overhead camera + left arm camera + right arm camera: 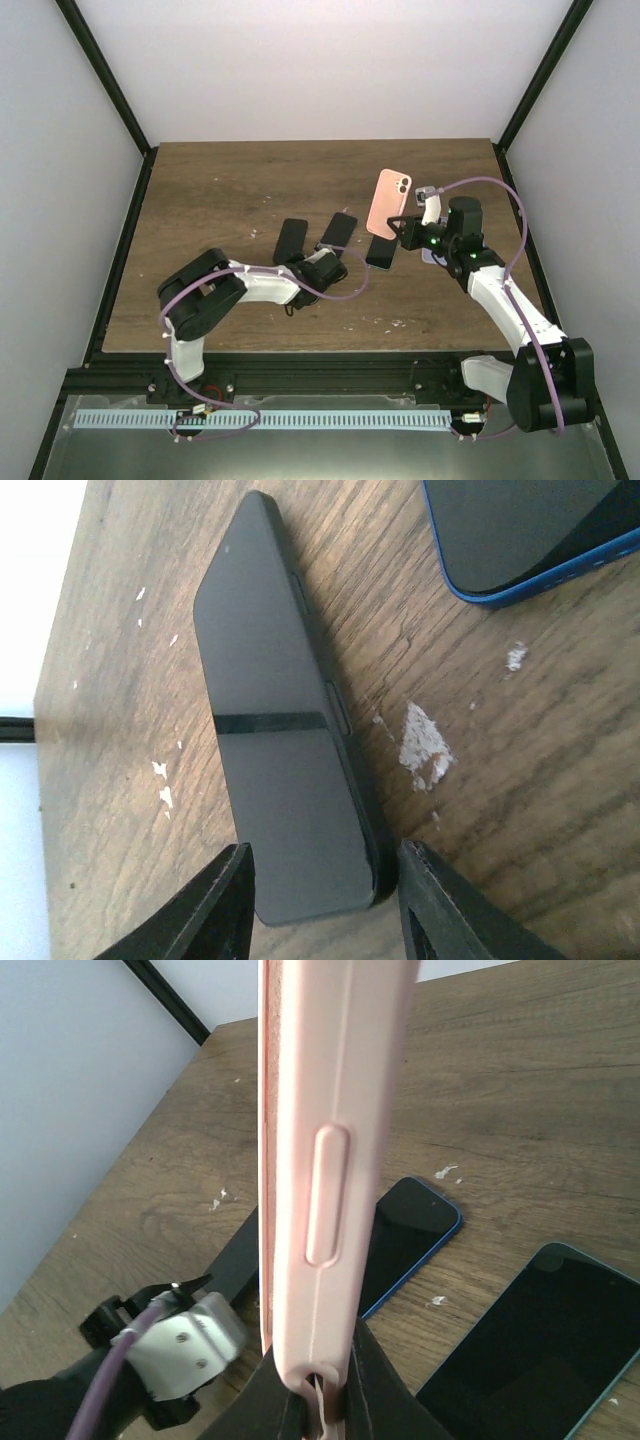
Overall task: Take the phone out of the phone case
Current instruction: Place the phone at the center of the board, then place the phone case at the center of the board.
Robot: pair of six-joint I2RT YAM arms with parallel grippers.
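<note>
My right gripper [405, 228] [325, 1400] is shut on the bottom edge of a pink phone case [388, 198] [335, 1160] and holds it upright above the table. I see its side and inside. A black phone [275, 730] [290, 240] lies flat on the wood. My left gripper [325, 855] [305, 262] straddles its near end with the jaws open. One finger [225, 900] stands on each side of the phone, a little apart from its edges.
A blue-edged phone [530, 530] [410, 1230] [338, 230] lies just right of the black one. A third dark phone [540, 1340] [381, 252] lies beneath the raised case. White flecks mark the wooden table [230, 190], and black frame posts stand at its sides.
</note>
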